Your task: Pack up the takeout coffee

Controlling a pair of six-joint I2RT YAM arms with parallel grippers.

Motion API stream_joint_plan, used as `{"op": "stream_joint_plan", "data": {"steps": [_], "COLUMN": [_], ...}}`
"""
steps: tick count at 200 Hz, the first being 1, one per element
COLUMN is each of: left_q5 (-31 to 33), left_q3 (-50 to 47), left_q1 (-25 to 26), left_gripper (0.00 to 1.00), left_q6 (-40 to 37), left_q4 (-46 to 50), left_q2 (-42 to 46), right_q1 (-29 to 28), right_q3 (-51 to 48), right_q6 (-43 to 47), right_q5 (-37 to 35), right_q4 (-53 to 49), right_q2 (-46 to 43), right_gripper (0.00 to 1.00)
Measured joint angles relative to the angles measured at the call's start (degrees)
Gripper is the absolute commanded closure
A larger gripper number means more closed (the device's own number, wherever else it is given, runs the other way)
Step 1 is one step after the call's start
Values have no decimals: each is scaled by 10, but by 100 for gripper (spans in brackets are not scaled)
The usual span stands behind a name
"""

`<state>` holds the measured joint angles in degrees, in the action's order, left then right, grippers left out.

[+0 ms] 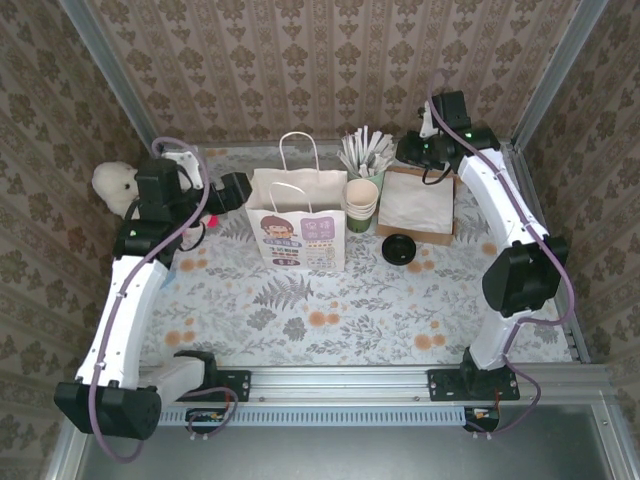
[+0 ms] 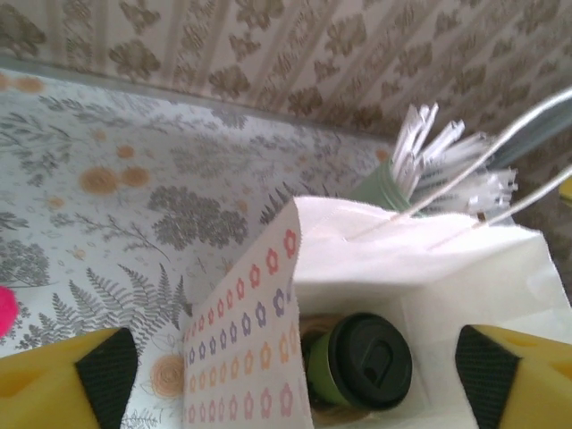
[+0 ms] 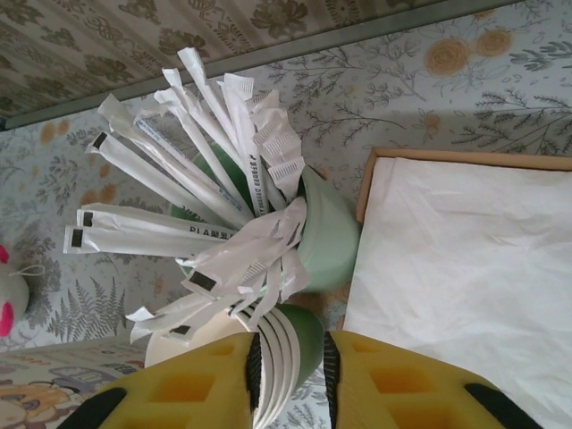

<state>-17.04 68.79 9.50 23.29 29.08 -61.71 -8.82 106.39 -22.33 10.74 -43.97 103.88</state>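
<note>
one bag (image 1: 297,228), one coffee (image 2: 362,362), one loose lid (image 1: 398,248), one plush (image 1: 113,185).

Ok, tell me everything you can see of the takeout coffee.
The takeout coffee is a small olive-green paper cup capped with a dark black round lid that looks like plastic and has a raised sip section. Seen from above, it stands roughly upright deep inside the white paper bag, with its green wall showing on the left. It sits close to the bag's flower-printed side. Its base is hidden. Nothing grips it.

White arms (image 1: 125,310) with black joints (image 1: 520,278), purple cables (image 1: 206,195), yellow fingers (image 2: 54,389) with black pads (image 2: 107,366).
</note>
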Motion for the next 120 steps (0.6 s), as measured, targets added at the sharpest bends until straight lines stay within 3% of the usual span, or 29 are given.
{"op": "stream_joint_plan", "data": {"steps": [120], "left_q5": [21], "left_q3": [-27], "left_q1": [-18], "left_gripper": [0], "left_q6": [27], "left_q4": [-17], "left_q2": [-13], "right_q1": [11], "right_q3": [-27], "right_q6": [-56], "right_q5": [58], "right_q4": [43], "right_q2": [47], "right_gripper": [71]}}
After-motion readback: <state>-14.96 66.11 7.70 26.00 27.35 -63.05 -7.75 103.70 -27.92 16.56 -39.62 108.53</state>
